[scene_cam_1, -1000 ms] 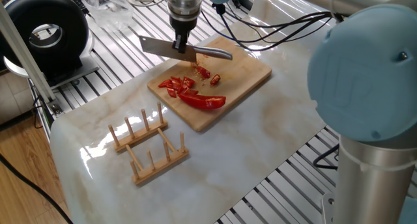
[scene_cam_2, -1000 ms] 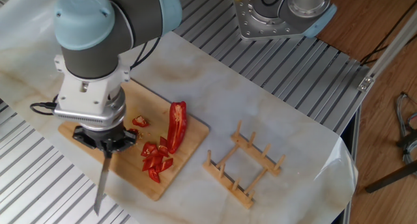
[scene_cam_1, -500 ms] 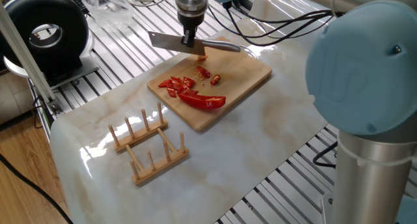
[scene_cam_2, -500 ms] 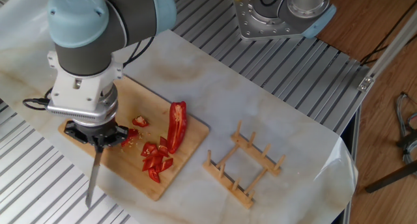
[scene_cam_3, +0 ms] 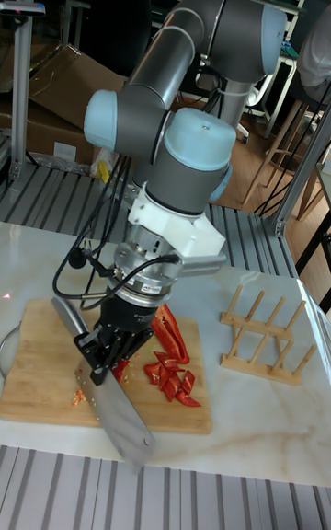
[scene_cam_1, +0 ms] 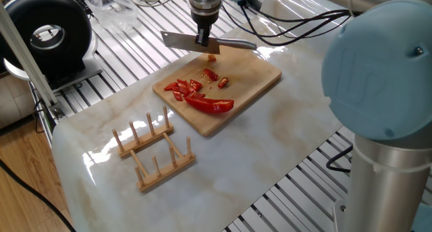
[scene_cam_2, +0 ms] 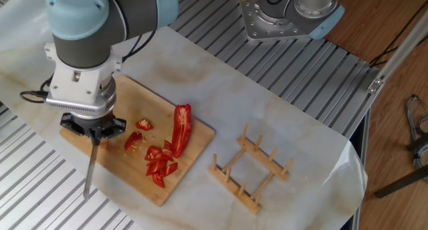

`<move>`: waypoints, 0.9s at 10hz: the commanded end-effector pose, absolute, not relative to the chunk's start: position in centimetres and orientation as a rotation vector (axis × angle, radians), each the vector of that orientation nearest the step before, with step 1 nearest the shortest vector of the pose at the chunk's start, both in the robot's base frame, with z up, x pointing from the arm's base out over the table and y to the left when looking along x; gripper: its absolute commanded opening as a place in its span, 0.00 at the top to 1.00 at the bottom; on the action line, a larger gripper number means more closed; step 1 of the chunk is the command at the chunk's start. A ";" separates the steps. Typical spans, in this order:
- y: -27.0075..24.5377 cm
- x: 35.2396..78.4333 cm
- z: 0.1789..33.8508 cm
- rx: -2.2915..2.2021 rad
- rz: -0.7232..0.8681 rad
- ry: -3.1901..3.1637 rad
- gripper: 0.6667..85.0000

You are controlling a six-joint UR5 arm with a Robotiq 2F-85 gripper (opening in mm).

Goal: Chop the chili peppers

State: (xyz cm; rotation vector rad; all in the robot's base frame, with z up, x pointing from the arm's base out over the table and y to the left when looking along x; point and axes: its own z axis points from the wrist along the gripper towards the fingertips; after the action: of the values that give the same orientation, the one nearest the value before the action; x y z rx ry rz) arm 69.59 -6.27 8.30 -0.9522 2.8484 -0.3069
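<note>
- Clamped in my black two-finger gripper [scene_cam_1: 204, 40] is the blade of a broad steel cleaver-style knife [scene_cam_3: 118, 415]; the fingers pinch it from both sides, and I hold it above the far end of the board.
- In the tall fixed view the blade slants down and toward the camera, with small red flecks stuck to its flat side.
- In one fixed view the blade sticks out level to either side of my gripper and is clear of the wood.
- Below me lies the rectangular light bamboo cutting board [scene_cam_2: 189, 156], set at an angle on the white marbled tabletop [scene_cam_1: 270, 134].
- On the board are the glossy red chili peppers [scene_cam_2: 181, 126]: one long curved half lies uncut toward the board's near-right edge in the other fixed view, a heap of short cut pieces sits just beside it, and a few loose bits lie nearer my gripper.
- Off the board, well apart from the peppers, a small wooden dish rack with upright pegs [scene_cam_1: 154, 152] stands on the tabletop.
- At the far left of one fixed view a round black device with a grey centre [scene_cam_1: 48, 36] sits on the ribbed metal frame.
</note>
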 end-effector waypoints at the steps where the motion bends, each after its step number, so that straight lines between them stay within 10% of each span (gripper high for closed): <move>1: -7.8 68.1 10.5 -0.926 -0.386 2.889 0.99; 9: -2.2 67.2 12.0 -0.522 -0.129 2.989 0.99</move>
State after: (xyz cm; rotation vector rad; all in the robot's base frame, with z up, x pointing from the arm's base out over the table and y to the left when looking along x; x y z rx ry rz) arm 67.21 -3.15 11.46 -0.6901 2.9666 -0.1777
